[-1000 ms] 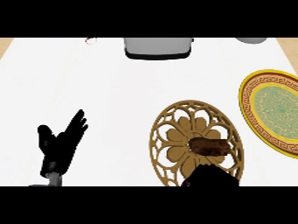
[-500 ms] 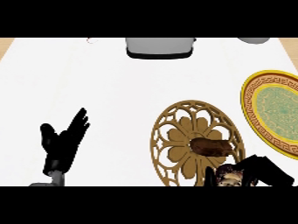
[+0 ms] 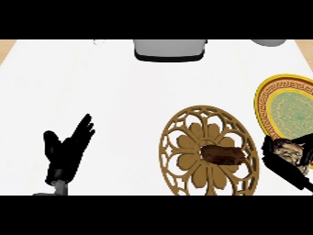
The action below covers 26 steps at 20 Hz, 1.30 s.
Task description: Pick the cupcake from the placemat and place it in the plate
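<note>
A dark brown oblong item lies right of centre on the round openwork wooden placemat (image 3: 186,137). The yellow-rimmed plate (image 3: 271,98) with a green patterned middle lies to the right, near the mat's edge. My right hand (image 3: 284,169) comes in from the lower right, just right of the brown item and over the plate's lower left rim. Its fingers are closed around the cupcake, and it does not touch the brown item. My left hand (image 3: 67,153) rests open at the lower left, fingers up.
A grey appliance (image 3: 170,49) stands at the counter's far edge, and a grey rounded object (image 3: 271,42) sits at the far right corner. The white counter top (image 3: 84,92) stretches left of the placemat.
My right hand has come up from the lower edge and moved right, from the placemat's lower right to the plate's lower left rim. The cupcake has moved with my right hand; my left hand has stayed put.
</note>
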Tool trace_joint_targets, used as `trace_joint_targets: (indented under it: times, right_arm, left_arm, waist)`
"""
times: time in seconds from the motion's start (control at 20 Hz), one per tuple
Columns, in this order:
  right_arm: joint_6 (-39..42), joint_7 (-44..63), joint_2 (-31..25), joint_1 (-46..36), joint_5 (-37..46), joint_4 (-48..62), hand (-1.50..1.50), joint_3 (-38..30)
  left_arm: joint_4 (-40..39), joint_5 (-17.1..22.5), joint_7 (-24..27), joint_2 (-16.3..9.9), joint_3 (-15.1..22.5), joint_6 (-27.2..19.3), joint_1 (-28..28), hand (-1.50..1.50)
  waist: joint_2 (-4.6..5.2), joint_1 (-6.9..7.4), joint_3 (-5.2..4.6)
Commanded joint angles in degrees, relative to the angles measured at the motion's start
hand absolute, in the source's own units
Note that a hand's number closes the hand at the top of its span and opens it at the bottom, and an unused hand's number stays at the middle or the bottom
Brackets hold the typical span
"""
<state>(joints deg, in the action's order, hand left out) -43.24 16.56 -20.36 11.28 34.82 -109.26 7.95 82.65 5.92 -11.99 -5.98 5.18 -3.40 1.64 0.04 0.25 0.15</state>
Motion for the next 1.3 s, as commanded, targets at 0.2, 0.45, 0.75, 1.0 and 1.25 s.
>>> trace_joint_targets:
  times: [0.2, 0.45, 0.75, 1.0, 1.25]
  right_arm:
    - [1.48, -19.07, -5.89, -14.41, -19.49, 25.89, 1.5, -15.25]
    - [7.56, -32.73, -7.78, -24.03, -27.3, 45.7, 1.5, -22.41]
    - [13.55, -29.95, -13.49, -31.12, -25.68, 63.84, 1.5, -24.21]
    - [19.44, -31.93, -14.3, -37.43, -20.64, 77.72, -1.5, -19.39]
    - [25.55, -44.65, -13.21, -41.57, -24.69, 86.48, -1.5, -23.57]
  left_arm:
    - [1.3, -1.0, 1.04, -0.12, 0.94, 0.68, 3.19, 0.0]
    - [0.21, 0.3, -1.55, 0.08, -0.35, 0.98, -0.6, 0.0]
    - [0.69, -0.97, 0.17, 1.31, 0.8, 0.34, 1.43, 0.0]
    - [-2.68, -1.28, -1.07, 1.08, 0.12, 0.65, -4.22, 0.0]
    - [-1.49, -1.57, -1.29, 2.13, 1.34, 0.52, -2.8, 0.0]
  waist:
    - [0.13, 0.84, 0.02]
    - [0.32, 0.93, 0.03]
    - [0.57, 2.14, -0.04]
    - [1.07, 2.56, 0.08]
    - [1.02, 2.53, 0.22]
